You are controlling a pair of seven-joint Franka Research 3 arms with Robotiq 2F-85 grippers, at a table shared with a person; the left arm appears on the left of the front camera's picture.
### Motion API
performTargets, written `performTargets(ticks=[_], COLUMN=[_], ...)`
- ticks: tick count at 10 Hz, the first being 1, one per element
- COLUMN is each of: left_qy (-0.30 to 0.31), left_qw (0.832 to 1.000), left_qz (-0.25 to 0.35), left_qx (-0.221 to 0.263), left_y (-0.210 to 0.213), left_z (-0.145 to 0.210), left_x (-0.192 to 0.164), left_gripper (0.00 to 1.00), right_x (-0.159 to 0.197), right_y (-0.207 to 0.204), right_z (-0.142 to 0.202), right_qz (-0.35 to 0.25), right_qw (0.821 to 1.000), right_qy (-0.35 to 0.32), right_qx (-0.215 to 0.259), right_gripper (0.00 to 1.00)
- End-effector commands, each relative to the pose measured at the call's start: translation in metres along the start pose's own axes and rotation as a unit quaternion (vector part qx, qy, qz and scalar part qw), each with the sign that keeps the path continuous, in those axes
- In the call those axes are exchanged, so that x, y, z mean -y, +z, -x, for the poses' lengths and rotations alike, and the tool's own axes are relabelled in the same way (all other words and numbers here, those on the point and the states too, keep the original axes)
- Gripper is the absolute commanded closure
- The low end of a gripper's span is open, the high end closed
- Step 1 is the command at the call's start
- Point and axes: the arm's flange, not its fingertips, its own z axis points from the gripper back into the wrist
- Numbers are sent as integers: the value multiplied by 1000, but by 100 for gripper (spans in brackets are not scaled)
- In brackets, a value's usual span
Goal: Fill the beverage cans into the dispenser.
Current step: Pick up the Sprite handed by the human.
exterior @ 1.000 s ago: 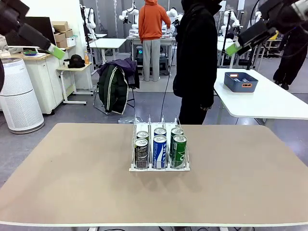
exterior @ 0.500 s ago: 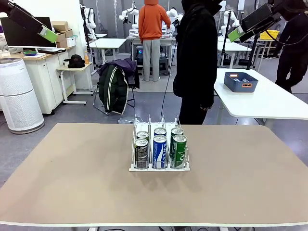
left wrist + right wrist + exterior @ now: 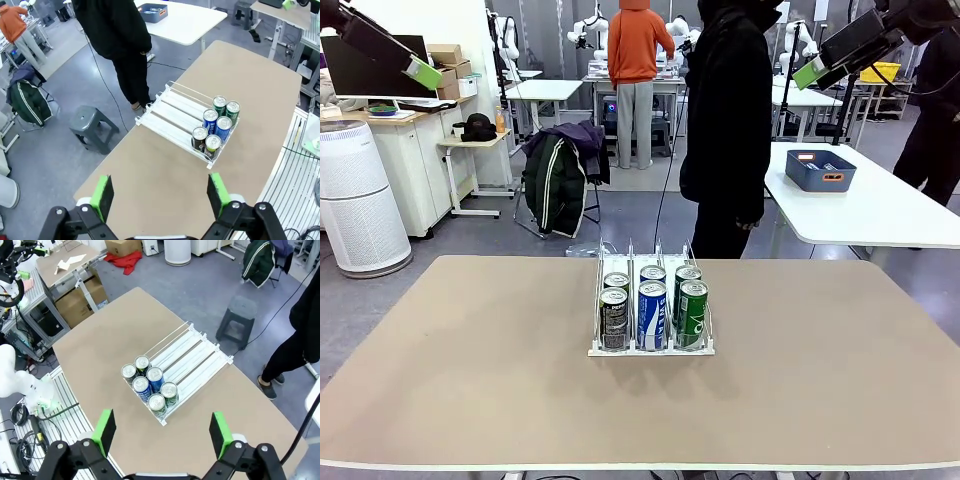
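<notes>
Cans: six cans (image 3: 652, 305) standing in the rack (image 3: 650, 351), mid-frame.
Tools: left tool (image 3: 160, 192), right tool (image 3: 162, 432) — both wide open, empty.
Remaining: nothing, I reckon — looks done.

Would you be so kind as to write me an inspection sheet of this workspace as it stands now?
Surface: tan table, flat, no spills seen.
Job's things: clear dispenser mid-table; six beverage cans upright in it, two per lane, at the robot-side end; far part of the lanes empty.
Clutter: nothing seen on the table.
Grippers: left gripper and right gripper open, empty, high above the table.
Cables: black cable running down to the floor beyond the table.
Surroundings: person in black at the far side; grey stool; blue bin on a side table.
</notes>
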Motion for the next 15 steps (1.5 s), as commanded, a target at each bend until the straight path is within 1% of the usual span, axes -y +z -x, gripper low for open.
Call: performTargets(ticks=[1,3,4,5,6,9,11,12,15], left_qy=[4,-2,-5,-10,-12,-21,-33,-18,-18], left_qw=[1000,997,996,994,994,993,994,994,994], left_qz=[10,74,93,110,110,118,108,106,106], left_qx=[-3,-2,1,10,8,11,7,6,6], left_y=[5,14,18,21,20,20,21,21,21], left_z=[-7,-14,-16,-17,-16,-11,-10,-16,-16], left_x=[3,-4,-6,-5,-3,0,2,2,2], left_gripper=[0,0,0,0,0,0,0,0,0], right_x=[-11,-13,-13,-9,-4,10,9,10,10], right_y=[10,23,31,41,49,75,74,77,77], right_z=[2,-6,-6,-6,-6,-6,-6,-4,-4], right_qz=[40,55,62,59,48,36,21,50,50], right_qw=[999,997,996,997,998,999,999,998,998], right_qy=[36,48,58,53,47,27,34,22,22], right_qx=[-6,-21,-17,-8,-9,17,12,15,15], right_gripper=[0,0,0,0,0,0,0,0,0])
